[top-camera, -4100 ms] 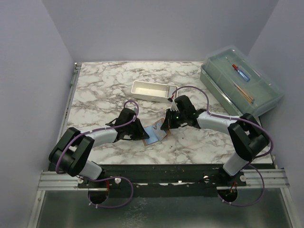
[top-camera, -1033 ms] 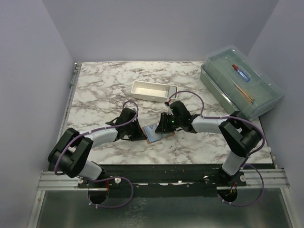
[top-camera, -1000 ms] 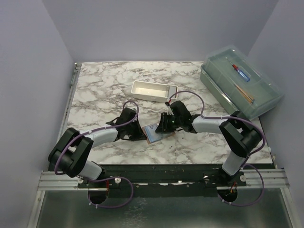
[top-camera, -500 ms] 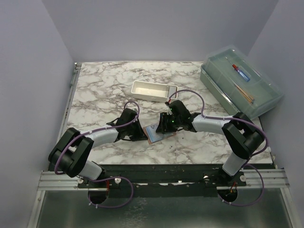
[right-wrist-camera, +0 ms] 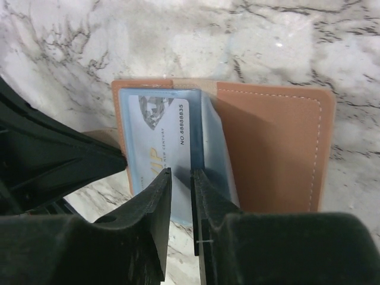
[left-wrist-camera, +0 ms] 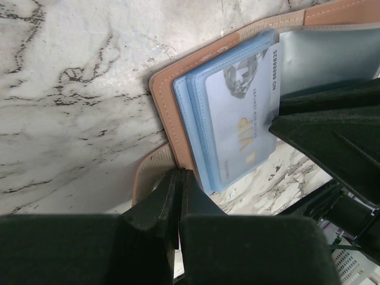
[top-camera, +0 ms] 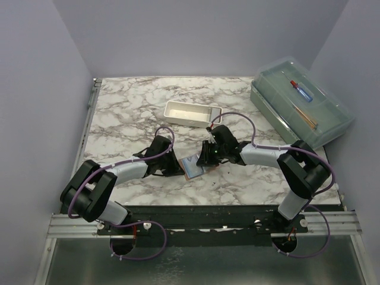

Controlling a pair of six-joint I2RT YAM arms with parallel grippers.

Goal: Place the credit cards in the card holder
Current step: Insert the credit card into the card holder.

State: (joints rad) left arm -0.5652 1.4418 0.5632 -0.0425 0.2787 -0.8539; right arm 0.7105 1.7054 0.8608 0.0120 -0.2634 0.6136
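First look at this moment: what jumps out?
The open tan card holder lies at the table's front middle. The left gripper pinches its edge, while the right gripper is at a pale blue VIP credit card on its inside. A clear lidded box sits at the far right.

I'm seeing tan leather-look grain with pale stitching on the card holder [right-wrist-camera: 273,148], smooth blue-grey lining inside, printed pale plastic credit card [right-wrist-camera: 157,136], polished marble-look table [right-wrist-camera: 297,35], matt black plastic on my right gripper [right-wrist-camera: 180,173].
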